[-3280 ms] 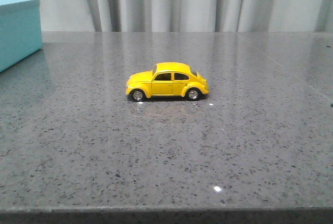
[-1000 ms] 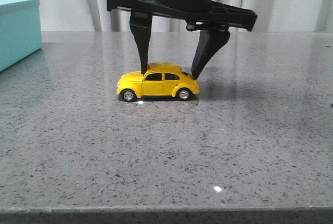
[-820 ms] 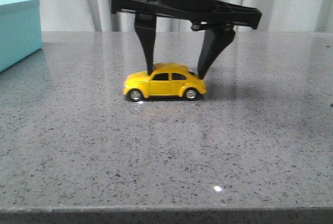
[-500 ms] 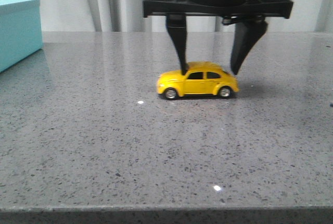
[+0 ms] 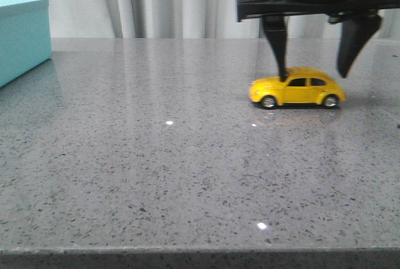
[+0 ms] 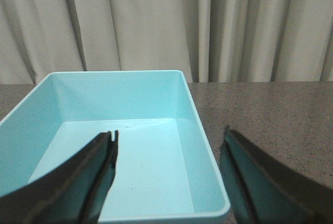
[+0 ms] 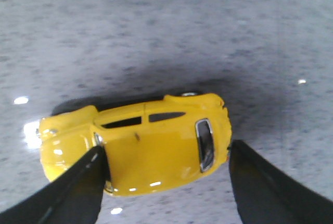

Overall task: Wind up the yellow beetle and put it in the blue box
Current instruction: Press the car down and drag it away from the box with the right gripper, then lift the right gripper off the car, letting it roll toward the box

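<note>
Since half a second ago our right gripper and the beetle have shifted further right across the table, the car now near the right edge of the front view, wheels down and nose pointing left. Its jaws are spread: one finger touches the windshield end and the other sits just off the rear, so the car isn't clamped. Our left gripper is held level with jaws apart, pointing towards the box, which sits at the far left, well apart from the car.
</note>
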Available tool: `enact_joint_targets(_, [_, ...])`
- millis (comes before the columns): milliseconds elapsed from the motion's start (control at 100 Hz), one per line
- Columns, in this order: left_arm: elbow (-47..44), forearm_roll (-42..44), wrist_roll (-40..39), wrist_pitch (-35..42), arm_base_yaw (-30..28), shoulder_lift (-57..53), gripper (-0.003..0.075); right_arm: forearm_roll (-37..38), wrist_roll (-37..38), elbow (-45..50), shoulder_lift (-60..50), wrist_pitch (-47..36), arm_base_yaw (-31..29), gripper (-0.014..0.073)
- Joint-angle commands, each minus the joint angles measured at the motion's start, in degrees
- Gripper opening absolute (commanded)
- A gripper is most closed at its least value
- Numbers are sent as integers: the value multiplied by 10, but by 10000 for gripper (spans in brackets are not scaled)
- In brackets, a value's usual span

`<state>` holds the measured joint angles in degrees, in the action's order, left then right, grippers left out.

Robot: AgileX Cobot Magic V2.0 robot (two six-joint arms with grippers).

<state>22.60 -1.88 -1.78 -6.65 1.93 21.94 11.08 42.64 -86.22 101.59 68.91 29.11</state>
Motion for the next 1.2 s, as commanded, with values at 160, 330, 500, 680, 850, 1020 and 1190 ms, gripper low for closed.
enact_joint_targets(160, [21,0,0,44,5,7,421,66,-28,48,-49,72,-54,508])
enact_joint_targets(330, [21,0,0,44,5,7,421,75,-48,52,-66,72,-91,508])
enact_joint_targets(500, [21,0,0,44,5,7,421,82,-71,44,-84,71,-99,508])
enact_joint_targets(680, [21,0,0,44,5,7,421,68,-89,-16,-169,49,-68,508])
enact_joint_targets(850, [20,-3,0,44,5,7,421,61,-92,1,-240,33,-64,508])
enact_joint_targets(1020, [19,-3,0,44,5,7,421,48,-92,55,-298,-54,-64,508])
enact_joint_targets(1190, [19,-3,0,48,5,7,421,21,-92,122,-346,-129,-64,508])
